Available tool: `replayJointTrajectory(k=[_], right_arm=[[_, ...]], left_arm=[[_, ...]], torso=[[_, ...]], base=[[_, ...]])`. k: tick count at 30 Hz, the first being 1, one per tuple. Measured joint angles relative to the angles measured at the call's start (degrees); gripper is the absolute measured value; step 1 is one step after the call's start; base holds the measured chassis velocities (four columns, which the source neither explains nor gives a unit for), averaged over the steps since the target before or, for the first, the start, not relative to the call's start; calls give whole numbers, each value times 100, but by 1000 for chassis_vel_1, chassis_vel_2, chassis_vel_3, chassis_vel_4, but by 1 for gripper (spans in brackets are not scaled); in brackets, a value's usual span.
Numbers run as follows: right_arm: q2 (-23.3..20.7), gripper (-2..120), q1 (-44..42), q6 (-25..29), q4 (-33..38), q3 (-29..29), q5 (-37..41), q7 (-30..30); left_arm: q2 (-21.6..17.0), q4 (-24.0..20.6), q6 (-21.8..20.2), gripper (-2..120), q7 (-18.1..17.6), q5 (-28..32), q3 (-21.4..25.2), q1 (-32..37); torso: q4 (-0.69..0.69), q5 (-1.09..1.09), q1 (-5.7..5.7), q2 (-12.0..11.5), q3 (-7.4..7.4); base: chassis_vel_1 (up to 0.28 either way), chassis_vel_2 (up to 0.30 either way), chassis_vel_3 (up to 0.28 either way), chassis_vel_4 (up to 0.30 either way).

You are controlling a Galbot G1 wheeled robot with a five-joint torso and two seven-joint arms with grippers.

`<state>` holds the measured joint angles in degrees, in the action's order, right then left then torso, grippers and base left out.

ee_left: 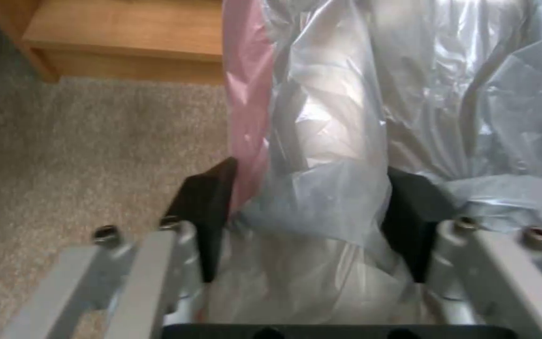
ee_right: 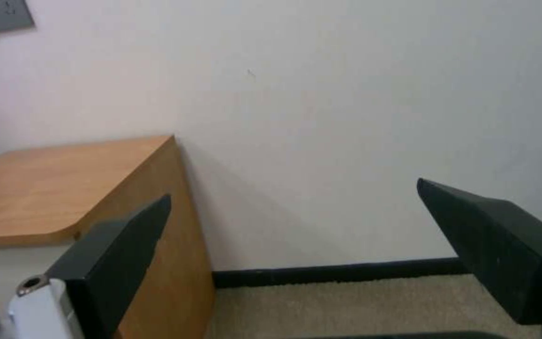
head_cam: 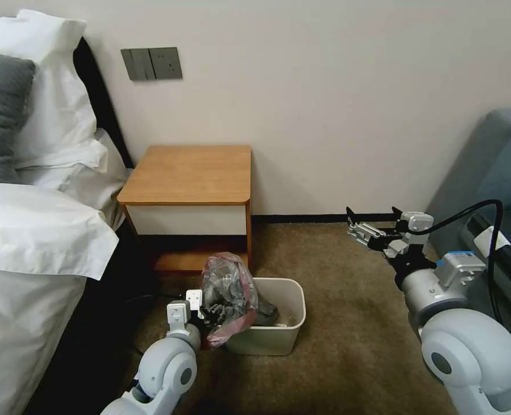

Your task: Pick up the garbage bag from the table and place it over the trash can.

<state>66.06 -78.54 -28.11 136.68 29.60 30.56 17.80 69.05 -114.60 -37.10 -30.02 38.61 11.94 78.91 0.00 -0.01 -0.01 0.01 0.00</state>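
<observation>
At the bin's near-left corner, the left gripper (head_cam: pixel 212 314) is closing on the garbage bag (head_cam: pixel 227 291).
The bag stands bunched, partly over the trash can (head_cam: pixel 290 331) (table (head_cam: pixel 192 173) behind); the right gripper (head_cam: pixel 370 222) hangs spread apart, farther away.

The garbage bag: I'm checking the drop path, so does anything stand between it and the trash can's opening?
Nothing visible does. The garbage bag, between the left gripper's closing fingers, hangs bunched at the trash can rim nearest that arm, and the opening beside it looks unobstructed. The right gripper is open, well off to the side.
</observation>
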Motion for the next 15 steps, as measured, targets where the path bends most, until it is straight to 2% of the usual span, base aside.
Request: replayJointTrajectory(k=[2,4,7,9,11,15], right_arm=[[2,100,-15,6,13,1,0,0],[3,100,-22,9,17,2,-1,0],[3,100,-34,17,40,14,-2,0],[3,100,-37,19,47,17,-3,0],[6,100,-62,21,88,26,-12,0],[11,100,-121,24,194,51,-34,0]], left_arm=[[1,-25,17,42,4,-2,10,34],[3,-36,35,38,9,-3,14,49],[23,-84,80,23,47,-5,25,99],[29,-96,87,20,54,-6,27,112],[47,-162,122,9,95,-8,27,167],[83,-271,281,6,195,-164,68,270]], torso=[[0,0,0,0,0],[0,-1,0,0,0],[0,-1,0,0,1],[-1,-1,0,0,1],[-1,-3,0,-1,1],[-1,-3,0,-2,2]], base=[[0,0,0,0],[0,0,0,0],[0,0,0,0],[0,0,0,0],[0,0,0,0],[0,0,0,0]])
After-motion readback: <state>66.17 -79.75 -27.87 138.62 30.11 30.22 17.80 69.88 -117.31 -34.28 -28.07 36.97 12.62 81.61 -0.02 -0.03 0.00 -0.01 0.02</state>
